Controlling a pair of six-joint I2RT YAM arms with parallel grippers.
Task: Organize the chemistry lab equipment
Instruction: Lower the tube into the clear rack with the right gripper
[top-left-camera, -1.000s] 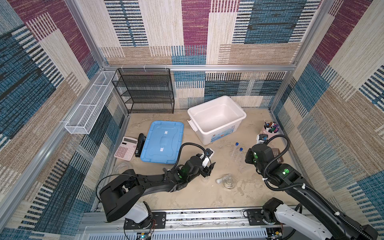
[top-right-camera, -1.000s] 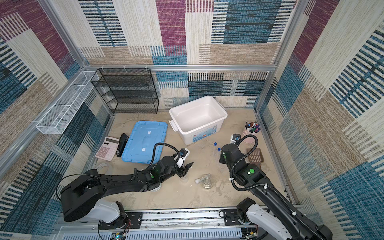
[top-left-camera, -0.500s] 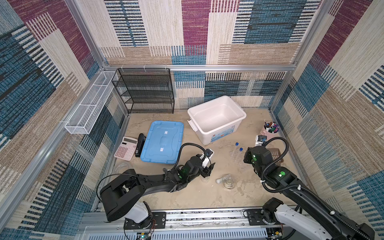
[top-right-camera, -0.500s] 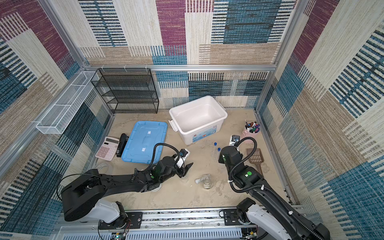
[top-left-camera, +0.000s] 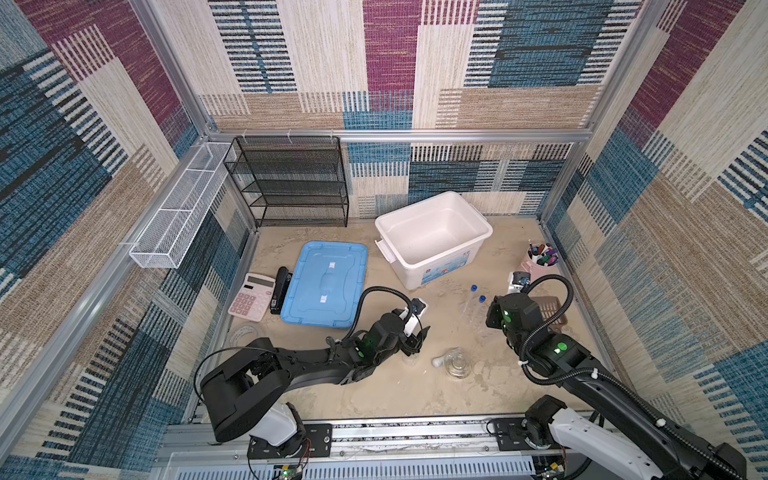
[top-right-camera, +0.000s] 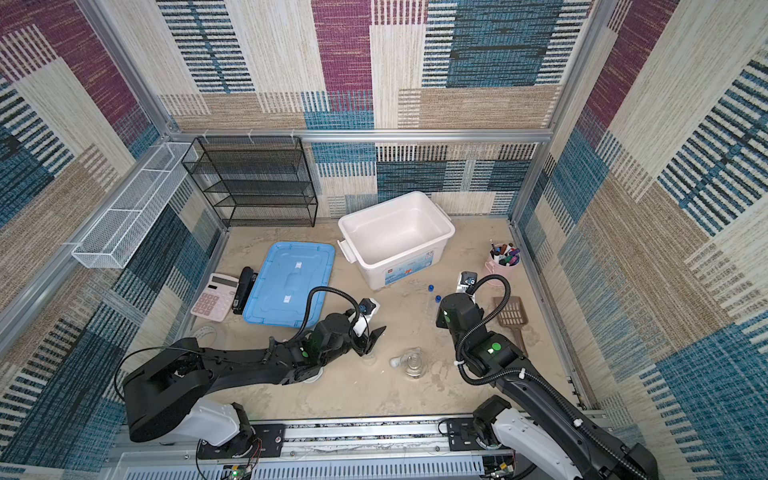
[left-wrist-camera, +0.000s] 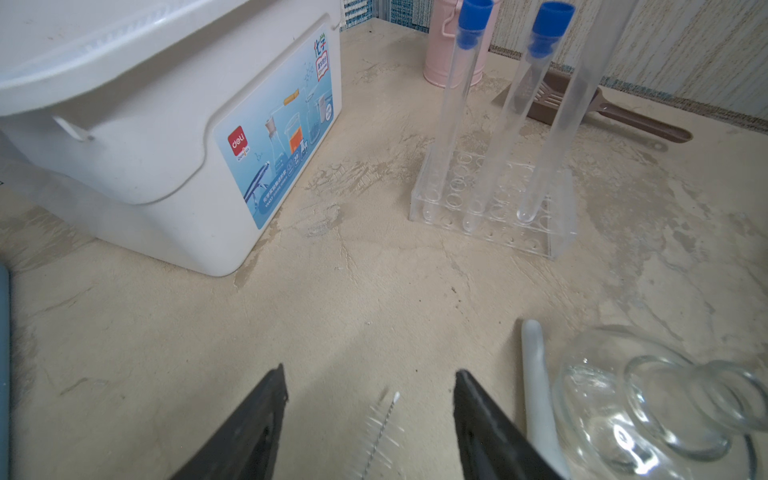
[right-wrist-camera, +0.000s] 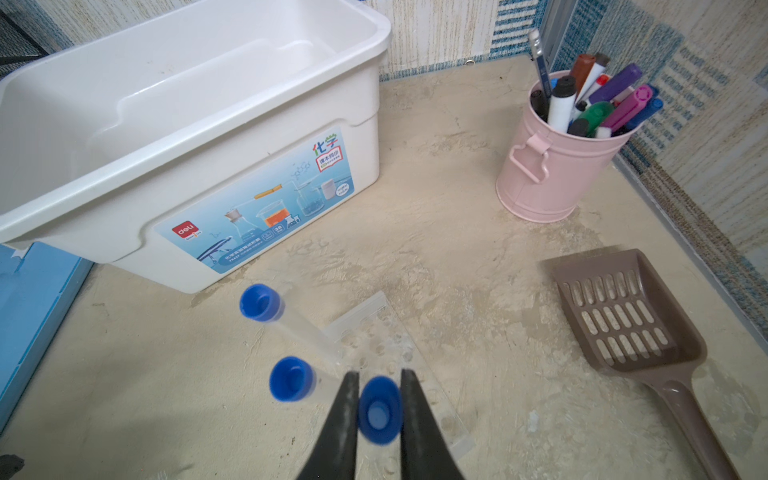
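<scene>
Test tube (right-wrist-camera: 379, 411) with a blue cap, clamped at the cap by the right gripper (right-wrist-camera: 380, 376), one dark finger on each side, foot being lowered into the clear rack (right-wrist-camera: 374, 332). Second tube (right-wrist-camera: 291, 379) and third tube (right-wrist-camera: 261, 302) standing in the same rack just beside it, both capped blue, both leaning a little. Past the rack, white open-topped bin (right-wrist-camera: 187, 124) with a printed label facing the arms. To the rack's other side, brown slotted scoop (right-wrist-camera: 623, 316) flat on the table (right-wrist-camera: 457, 249), and beyond it a pink cup (right-wrist-camera: 548, 178) crammed with markers, close to the wall.

Left gripper (left-wrist-camera: 370, 372) released, fingers spread wide and low over the table, wire brush (left-wrist-camera: 380, 432) lying between them. Just outside one finger, clear glass flask (left-wrist-camera: 648, 415), with a white rod-like piece (left-wrist-camera: 534, 374) right beside it.

Seen in both top views: blue lid (top-left-camera: 324, 291) flat on the table left of the bin, pink calculator (top-left-camera: 251, 297) farther left near the wall, right gripper tucked out of sight under its own wrist.
</scene>
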